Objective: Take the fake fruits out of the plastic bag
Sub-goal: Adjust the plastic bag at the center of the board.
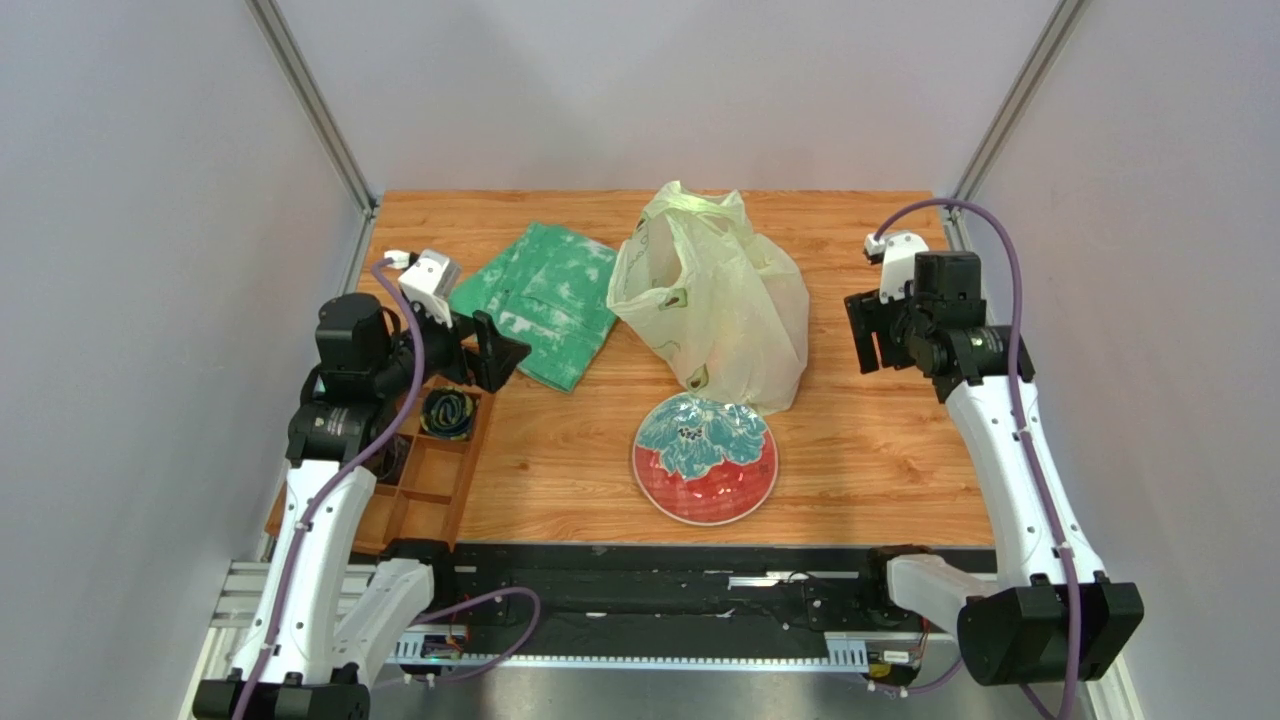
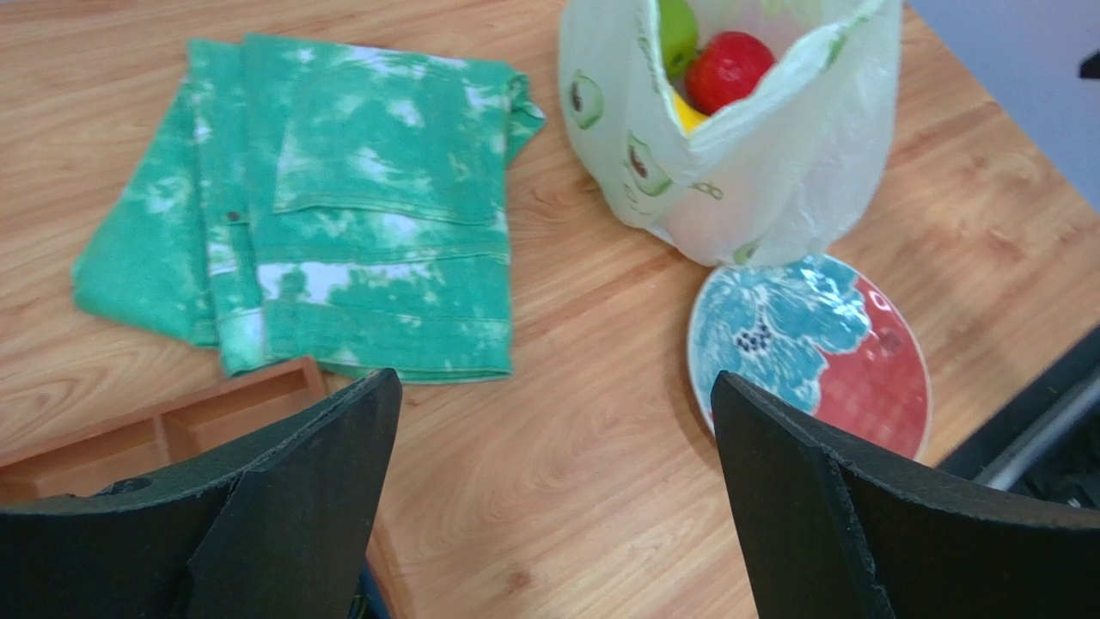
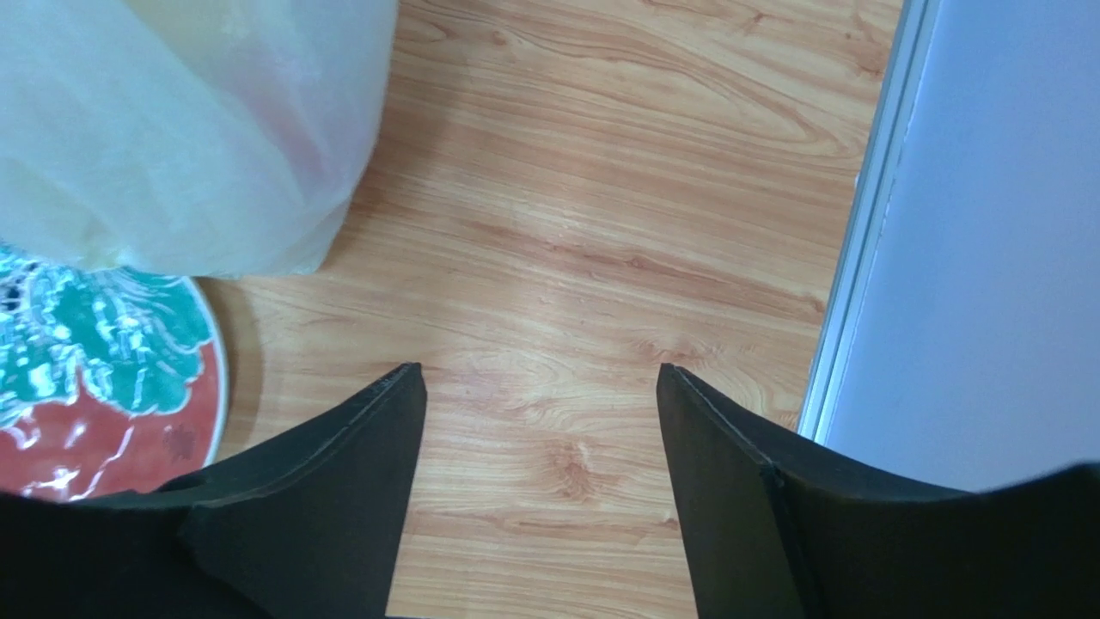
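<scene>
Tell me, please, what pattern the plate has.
The plate shows a large teal-blue flower over red, clearest in the left wrist view.

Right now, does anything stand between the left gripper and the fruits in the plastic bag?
No loose object does. Bare table lies between the open left gripper and the plastic bag. Only the bag's own front wall covers the lower fruits; a red fruit and a green apple show through its open mouth.

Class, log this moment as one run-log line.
left gripper: open, empty | right gripper: open, empty | plastic bag: upright, fake fruits inside | plate: in front of plastic bag
</scene>
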Robot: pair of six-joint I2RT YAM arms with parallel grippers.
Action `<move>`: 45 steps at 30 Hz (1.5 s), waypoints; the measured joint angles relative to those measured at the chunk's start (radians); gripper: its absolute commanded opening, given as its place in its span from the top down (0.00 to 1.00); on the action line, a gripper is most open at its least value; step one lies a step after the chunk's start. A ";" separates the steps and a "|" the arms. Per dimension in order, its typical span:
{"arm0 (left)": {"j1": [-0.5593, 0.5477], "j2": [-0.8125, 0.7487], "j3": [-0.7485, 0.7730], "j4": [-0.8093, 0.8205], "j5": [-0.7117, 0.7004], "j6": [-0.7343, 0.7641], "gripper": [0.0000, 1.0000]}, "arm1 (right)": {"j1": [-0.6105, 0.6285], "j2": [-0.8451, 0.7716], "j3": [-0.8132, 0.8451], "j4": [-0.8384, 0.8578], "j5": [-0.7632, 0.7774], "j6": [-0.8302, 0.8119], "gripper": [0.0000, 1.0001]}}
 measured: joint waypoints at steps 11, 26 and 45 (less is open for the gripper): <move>-0.002 0.238 0.200 -0.064 0.147 0.022 0.06 | 0.175 0.052 0.310 -0.056 -0.274 -0.020 0.27; -0.022 0.494 0.518 -0.086 0.158 0.009 0.08 | 0.518 0.399 0.494 0.174 -0.180 -0.042 0.32; -0.028 0.600 0.582 -0.041 0.211 -0.027 0.04 | 0.599 0.391 0.346 0.309 -0.034 -0.099 1.00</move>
